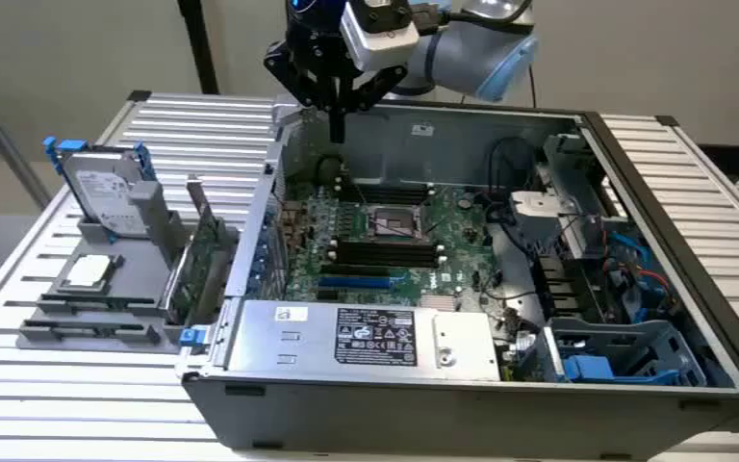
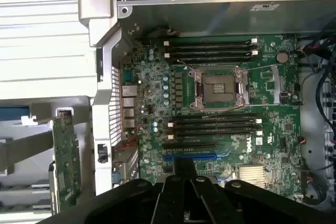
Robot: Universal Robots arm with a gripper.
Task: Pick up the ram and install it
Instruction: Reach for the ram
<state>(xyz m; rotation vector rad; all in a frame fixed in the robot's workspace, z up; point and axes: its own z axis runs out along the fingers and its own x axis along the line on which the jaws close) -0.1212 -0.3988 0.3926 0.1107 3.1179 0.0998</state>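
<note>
One open computer case (image 1: 472, 390) holds one motherboard (image 1: 462, 219) with two banks of black memory slots (image 2: 212, 50). At the exterior view's left, one hard drive (image 1: 103, 192) and one expansion card (image 1: 197, 262) stand racked. One gripper (image 1: 336, 104), above the case's far left corner, hangs closed and empty.

Below the gripper (image 1: 336, 135) the motherboard (image 1: 395, 231) lies open from above — cables (image 1: 646, 272) crowd the exterior view's right, the power supply (image 1: 357, 337) walls the near side.
</note>
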